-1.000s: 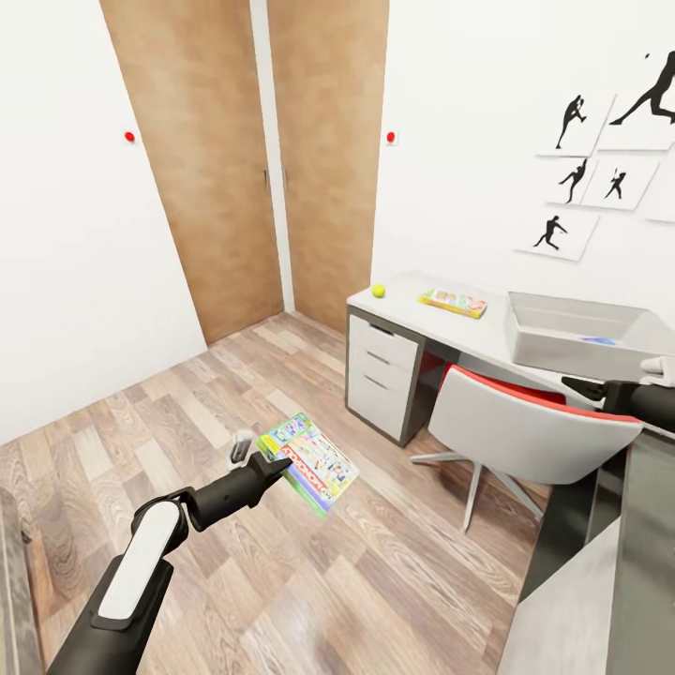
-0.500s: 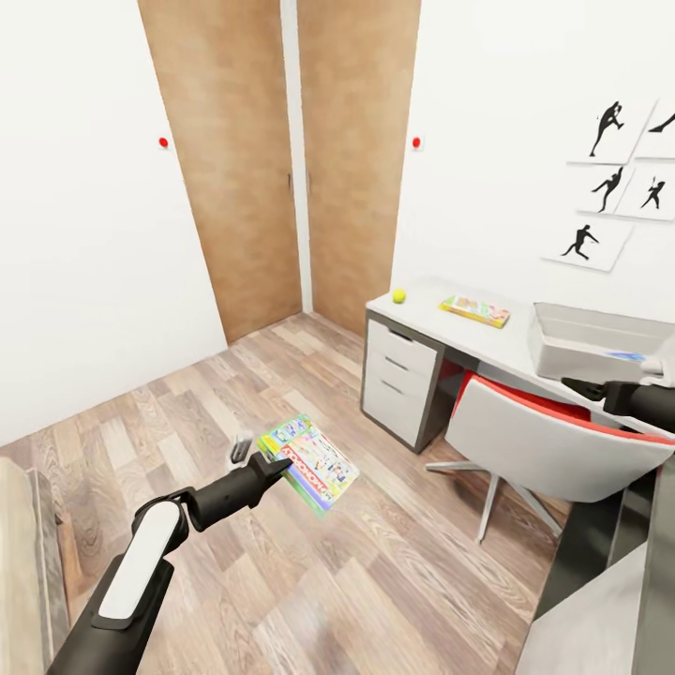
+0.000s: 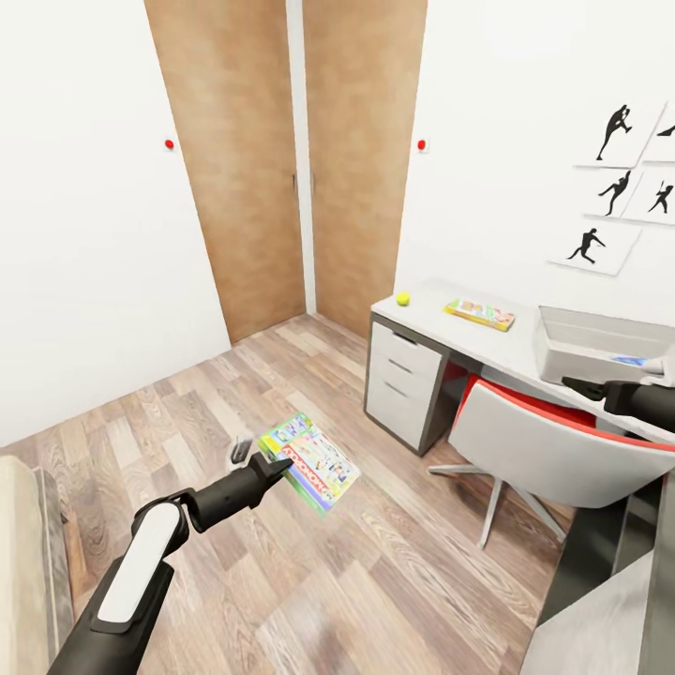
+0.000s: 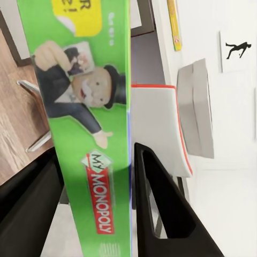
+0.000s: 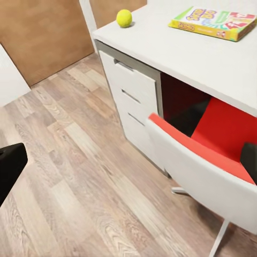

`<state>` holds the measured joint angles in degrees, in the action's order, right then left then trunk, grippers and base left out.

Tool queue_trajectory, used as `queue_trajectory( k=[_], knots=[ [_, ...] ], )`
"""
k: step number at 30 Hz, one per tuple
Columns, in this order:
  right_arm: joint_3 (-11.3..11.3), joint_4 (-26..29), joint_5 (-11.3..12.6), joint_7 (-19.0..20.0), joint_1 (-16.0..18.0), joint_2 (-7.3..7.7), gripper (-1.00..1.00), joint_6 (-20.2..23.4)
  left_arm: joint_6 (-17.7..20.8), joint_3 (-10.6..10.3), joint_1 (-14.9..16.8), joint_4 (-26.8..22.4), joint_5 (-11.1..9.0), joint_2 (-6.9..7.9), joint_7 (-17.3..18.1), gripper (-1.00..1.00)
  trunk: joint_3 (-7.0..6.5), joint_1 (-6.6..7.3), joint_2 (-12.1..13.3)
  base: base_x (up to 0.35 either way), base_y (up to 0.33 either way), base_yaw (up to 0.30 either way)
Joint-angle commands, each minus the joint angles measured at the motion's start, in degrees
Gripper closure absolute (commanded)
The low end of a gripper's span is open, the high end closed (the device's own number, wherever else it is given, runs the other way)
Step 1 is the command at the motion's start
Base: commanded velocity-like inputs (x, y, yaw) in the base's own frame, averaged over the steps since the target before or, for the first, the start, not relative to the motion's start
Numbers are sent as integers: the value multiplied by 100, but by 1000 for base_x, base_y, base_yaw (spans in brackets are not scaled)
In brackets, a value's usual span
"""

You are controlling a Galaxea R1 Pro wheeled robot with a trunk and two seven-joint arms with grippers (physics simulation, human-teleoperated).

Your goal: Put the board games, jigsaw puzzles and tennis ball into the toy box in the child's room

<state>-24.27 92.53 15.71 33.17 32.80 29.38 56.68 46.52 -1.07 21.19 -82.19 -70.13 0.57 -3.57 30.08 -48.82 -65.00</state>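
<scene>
My left gripper (image 3: 264,460) is shut on the green-edged board game (image 3: 310,463), a Monopoly box (image 4: 88,134), and holds it over the wood floor. Its black fingers (image 4: 163,214) press both faces of the box. On the pale table (image 3: 487,343) lie the tennis ball (image 3: 402,299) and a yellow-orange board game (image 3: 479,314), with the grey toy box (image 3: 591,339) further right holding something blue. My right gripper (image 3: 576,383) hovers near the toy box and stands open, with nothing between its fingers. The right wrist view looks down on the tennis ball (image 5: 124,17) and the board game (image 5: 216,23). A corner of the bed (image 3: 21,562) shows low on the left.
A white and red swivel chair (image 3: 548,445) is tucked under the table beside its drawers (image 3: 403,384). Two wooden doors (image 3: 281,159) stand in the far wall. Open wood floor (image 3: 375,581) lies between me and the table.
The camera has turned, so the doors, table and toy box slid right in the picture. Both arms keep their pose, and the left gripper still holds the board game.
</scene>
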Motion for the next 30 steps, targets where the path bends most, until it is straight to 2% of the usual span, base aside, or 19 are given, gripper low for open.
queue_trajectory(
  k=[1,11,22,30],
  knots=[
    [-7,2,-24,41,5,-1,-100,23,8,-5,3,-5,-49,4,-41,100,6,-2,-3,213,0,1],
    [10,2,-24,36,-1,-9,-100,30,-2,2,0,28,-33,4,-47,100,6,-2,-3,311,11,2],
    [-6,2,-24,37,5,-4,-100,42,-2,2,0,43,-28,3,-47,100,6,-2,-3,342,73,179],
    [-8,2,-24,40,4,-3,-100,28,-10,-5,0,43,-19,4,-61,100,6,-2,-3,343,-6,39]
  ],
)
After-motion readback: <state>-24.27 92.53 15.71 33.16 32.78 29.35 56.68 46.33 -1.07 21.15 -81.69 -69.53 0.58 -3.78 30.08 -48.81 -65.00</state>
